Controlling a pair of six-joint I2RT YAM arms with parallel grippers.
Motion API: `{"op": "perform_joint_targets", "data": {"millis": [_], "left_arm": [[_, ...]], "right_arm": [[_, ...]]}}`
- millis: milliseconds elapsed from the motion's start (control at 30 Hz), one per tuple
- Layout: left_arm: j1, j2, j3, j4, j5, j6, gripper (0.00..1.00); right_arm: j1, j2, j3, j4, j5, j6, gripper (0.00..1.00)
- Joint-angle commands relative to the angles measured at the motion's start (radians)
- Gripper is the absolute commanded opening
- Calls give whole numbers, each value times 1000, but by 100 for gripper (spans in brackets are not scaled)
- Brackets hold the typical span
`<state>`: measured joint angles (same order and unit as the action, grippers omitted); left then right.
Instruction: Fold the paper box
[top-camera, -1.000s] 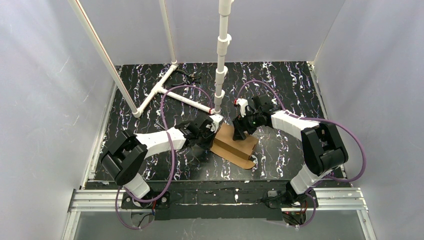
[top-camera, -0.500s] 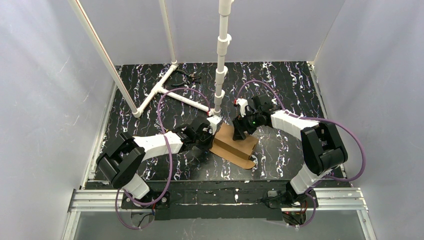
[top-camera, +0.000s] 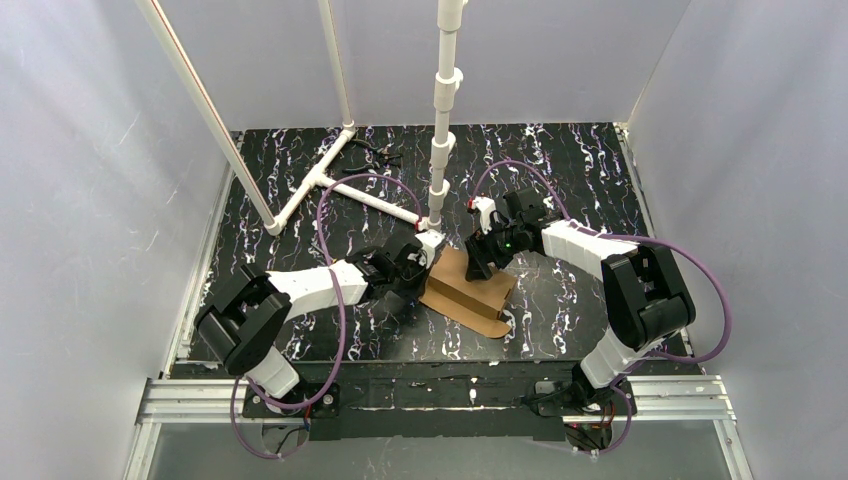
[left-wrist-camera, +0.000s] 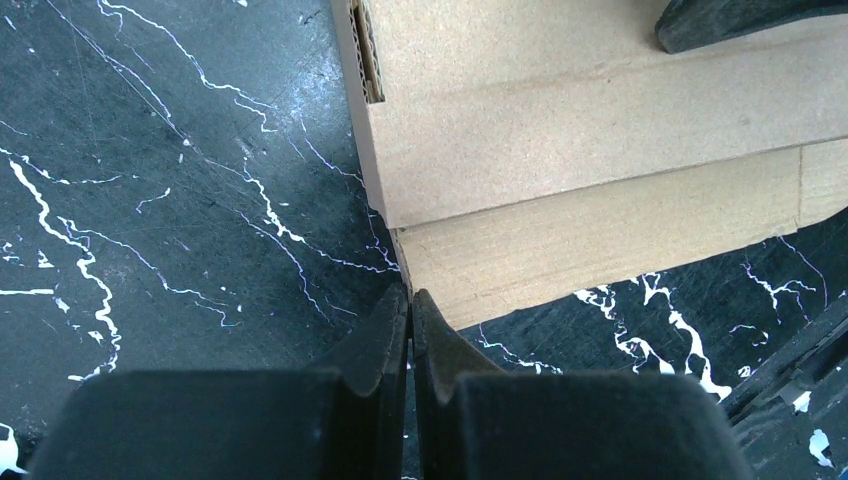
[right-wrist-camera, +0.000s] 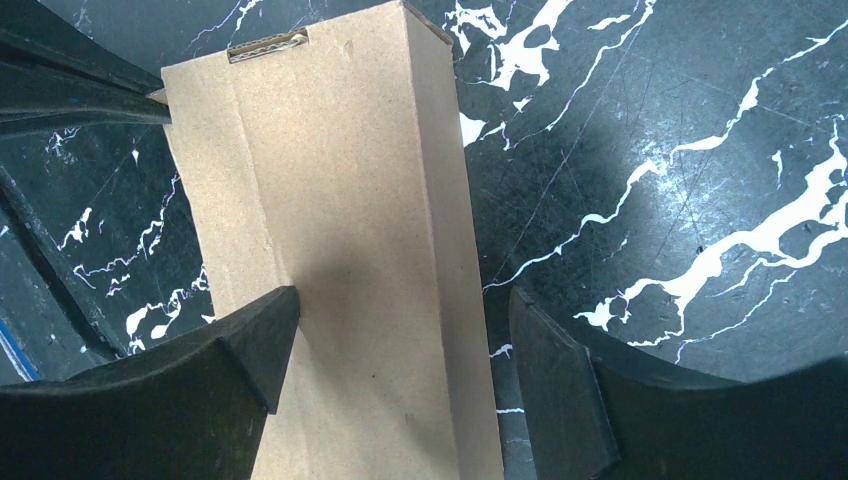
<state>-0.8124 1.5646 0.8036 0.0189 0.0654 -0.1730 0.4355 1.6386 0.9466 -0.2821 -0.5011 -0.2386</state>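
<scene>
Paper box is plain brown corrugated cardboard, partly folded, one flap flat.

Paper box: matt brown corrugated cardboard (fluted edge exposed); table: black marbled, finely scratched.

A black table veined with white is carrying everything. The paper box is lying on it around the middle, a little toward the near edge, with a flap spreading flat on its near side. White pipework is lying across the far left, running to an upright pipe that is standing at the far middle. A small dark item, too small to identify, is sitting by the far edge.
</scene>
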Motion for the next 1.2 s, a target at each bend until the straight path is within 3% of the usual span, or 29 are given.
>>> {"op": "perform_joint_targets", "data": {"millis": [0, 300, 567, 1000, 1167], "left_arm": [[9, -9, 51, -14, 4, 31, 0], [9, -2, 60, 0, 121, 165, 0], [13, 61, 118, -95, 65, 229, 0], [80, 39, 158, -132, 15, 37, 0], [87, 42, 172, -154, 38, 44, 0]], "right_arm": [[14, 79, -40, -66, 189, -75, 83], [16, 78, -40, -68, 189, -75, 83], [19, 81, -39, -68, 189, -76, 83], [22, 81, -39, -69, 190, -78, 83], [22, 79, -39, -71, 191, -79, 83]]}}
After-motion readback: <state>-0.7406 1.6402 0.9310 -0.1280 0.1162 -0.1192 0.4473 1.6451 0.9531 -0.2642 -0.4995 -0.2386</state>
